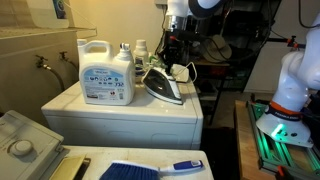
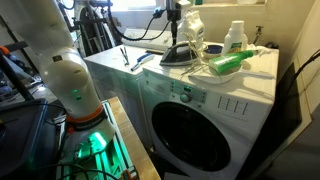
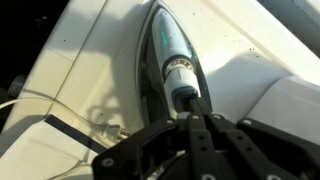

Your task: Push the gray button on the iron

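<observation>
The iron (image 1: 165, 84) stands on the white washer top (image 1: 120, 112), dark-bodied with a pale lower edge, beside the detergent jug. In the wrist view I look down along the iron (image 3: 165, 40), its nose pointing to the top of the picture. A pale grey button (image 3: 180, 72) sits on the handle. My gripper (image 3: 196, 106) is shut, its fingertips pressed together right behind that grey part, touching the handle or nearly so. In both exterior views the gripper (image 2: 175, 32) hangs straight down over the iron (image 2: 180, 56). Nothing is held between the fingers.
A big white detergent jug (image 1: 107, 74) with a blue label stands next to the iron. Small bottles (image 1: 140, 52) stand behind it. A green bottle (image 2: 228, 63) lies on the washer top, near a white bottle (image 2: 235, 37). The iron's cord (image 3: 60, 128) trails across the top.
</observation>
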